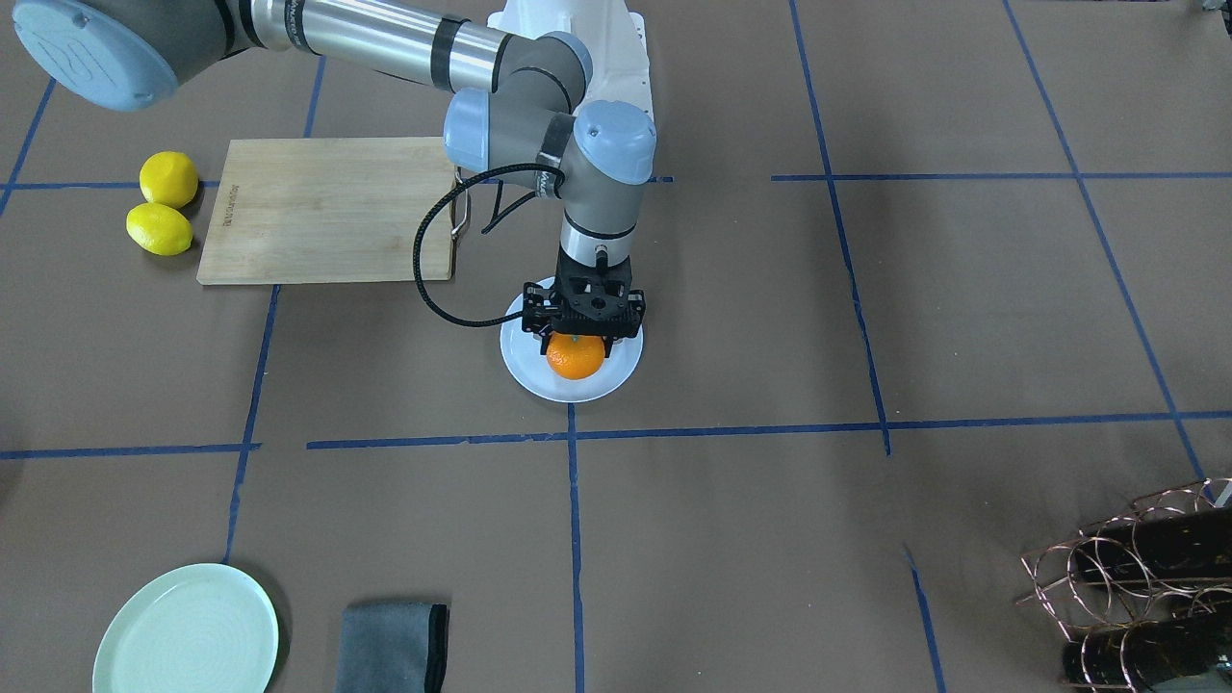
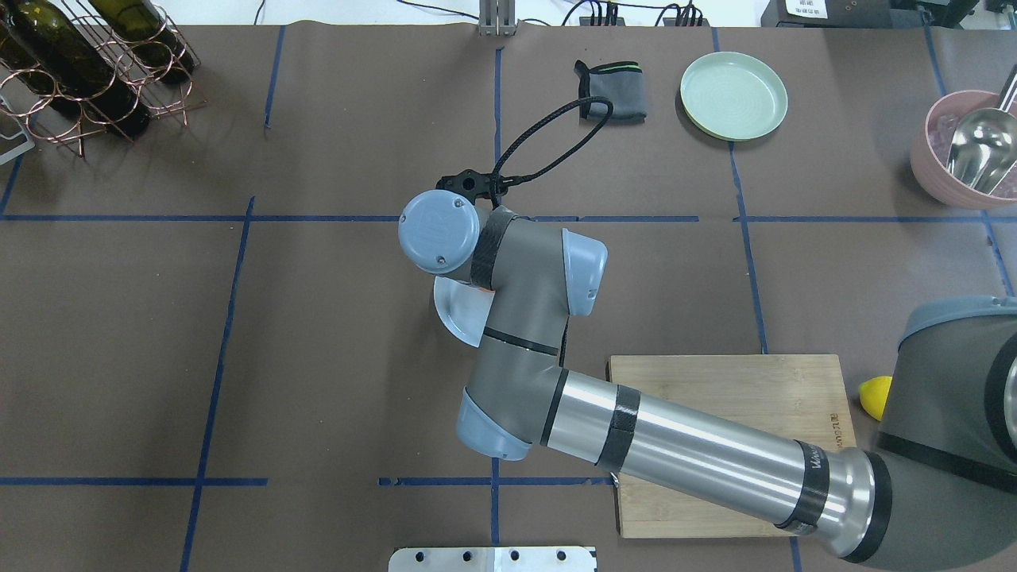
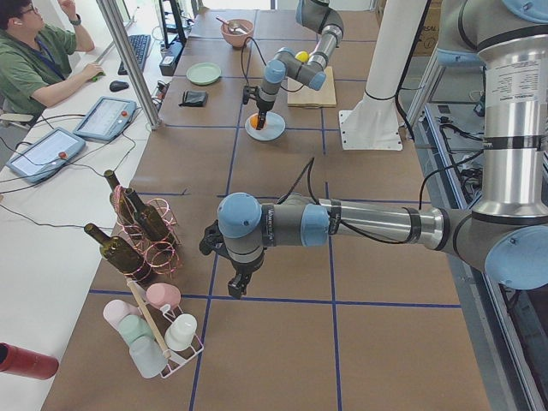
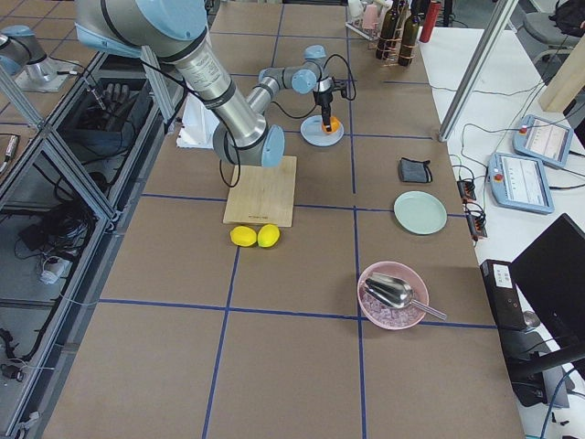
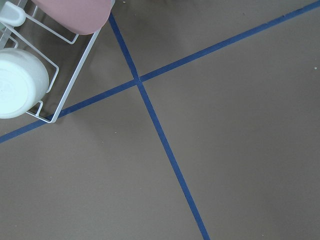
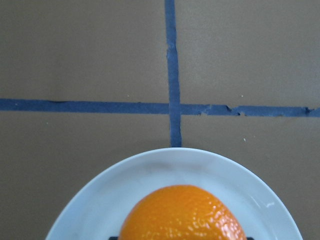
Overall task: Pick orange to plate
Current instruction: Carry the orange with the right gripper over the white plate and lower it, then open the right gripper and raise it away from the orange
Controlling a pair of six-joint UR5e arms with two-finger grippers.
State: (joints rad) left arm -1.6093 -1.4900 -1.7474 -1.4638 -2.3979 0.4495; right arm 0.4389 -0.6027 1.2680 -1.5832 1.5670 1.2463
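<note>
The right hand stands upright over the orange, its black body hiding the fruit's top in the front-facing view. Its fingertips show on either side of the orange, but I cannot tell whether they pinch the fruit or merely straddle it. The orange sits at the middle of the pale bluish-white plate, though no view shows whether it rests on the plate or hangs just above it. The wrist camera crops the lower half of the orange and the near rim of the plate. From overhead the right arm's wrist joints cover nearly all of the plate, leaving a crescent and a sliver of orange. The left hand hangs over the desk well apart from the plate, seen only from the side, so I cannot tell how far it is spread. Its camera catches a corner of a wire cup rack with a white cup, both cut by the edge. The mint-green plate, the grey cloth and the wine rack run off the front-facing picture. A branded mark runs along one short edge of the cutting board, too small to read, and white lettering on the right arm's black band is likewise illegible.
</note>
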